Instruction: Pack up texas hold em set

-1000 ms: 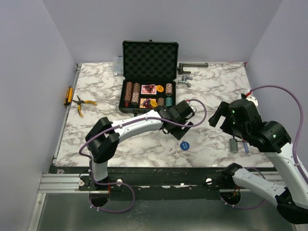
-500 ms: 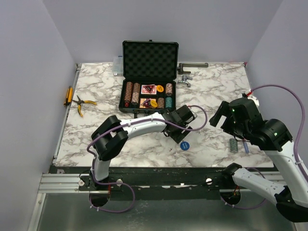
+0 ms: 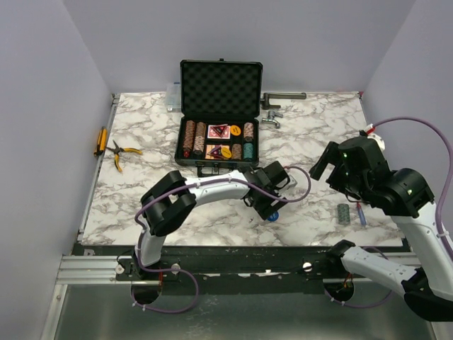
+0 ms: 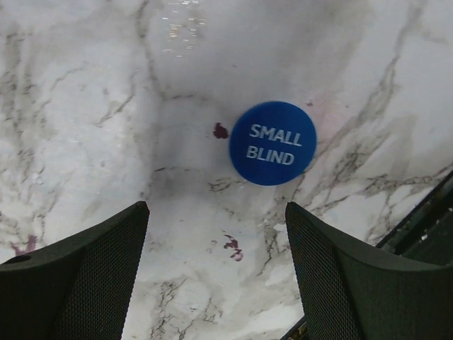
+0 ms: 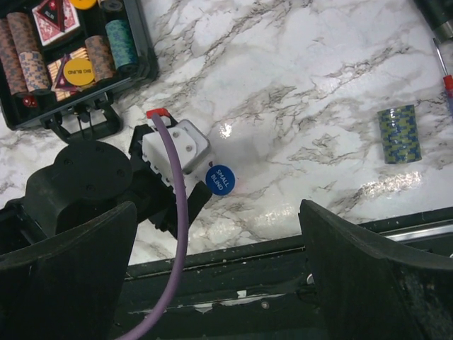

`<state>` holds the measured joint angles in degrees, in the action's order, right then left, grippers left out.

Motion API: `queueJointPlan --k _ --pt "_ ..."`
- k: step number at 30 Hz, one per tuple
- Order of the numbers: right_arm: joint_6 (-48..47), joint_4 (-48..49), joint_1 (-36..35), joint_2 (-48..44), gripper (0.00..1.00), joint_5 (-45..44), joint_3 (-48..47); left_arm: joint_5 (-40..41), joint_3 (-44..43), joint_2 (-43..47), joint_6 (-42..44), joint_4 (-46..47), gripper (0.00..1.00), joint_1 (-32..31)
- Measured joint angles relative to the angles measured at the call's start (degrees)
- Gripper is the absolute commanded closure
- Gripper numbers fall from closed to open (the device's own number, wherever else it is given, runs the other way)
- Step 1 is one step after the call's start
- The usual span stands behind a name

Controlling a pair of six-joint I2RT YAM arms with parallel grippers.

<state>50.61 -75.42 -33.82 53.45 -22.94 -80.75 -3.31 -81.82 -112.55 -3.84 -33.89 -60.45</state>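
Blue disc [image 4: 272,143] lies on table [image 4: 85,106]; left gripper [image 4: 216,216] spread above it; right gripper [image 5: 216,219] spread wide.

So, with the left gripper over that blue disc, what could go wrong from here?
The blue disc lies flat on the table, off-centre toward one finger of the open left gripper; closing might slide it rather than lift it. It sits near the front edge, so a push could send it off.

Apparently open tabletop [image 4: 92,92] around blue disc [image 4: 272,143]
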Motion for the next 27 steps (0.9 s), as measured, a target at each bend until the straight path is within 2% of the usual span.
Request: queueJointPlan --k 7,12,18,27 --pt "0.57 -2.71 0.0 0.0 0.0 0.0 -0.74 -4.5 0.2 0.04 4.24 0.04 0.22 -1.92" --pt "1.05 -3.96 0.0 -2.01 0.0 0.04 -0.76 -4.96 -2.78 -0.76 6.01 -0.9 0.22 -3.37" --pt "2.1 -4.52 0.0 -4.09 0.0 0.04 -0.76 -3.89 -9.16 -6.69 6.84 -1.84 0.22 -5.84" --pt "3.63 -4.52 0.0 -2.71 0.0 0.31 -0.76 1.4 -11.26 -9.86 7.52 -3.15 0.23 -6.14"
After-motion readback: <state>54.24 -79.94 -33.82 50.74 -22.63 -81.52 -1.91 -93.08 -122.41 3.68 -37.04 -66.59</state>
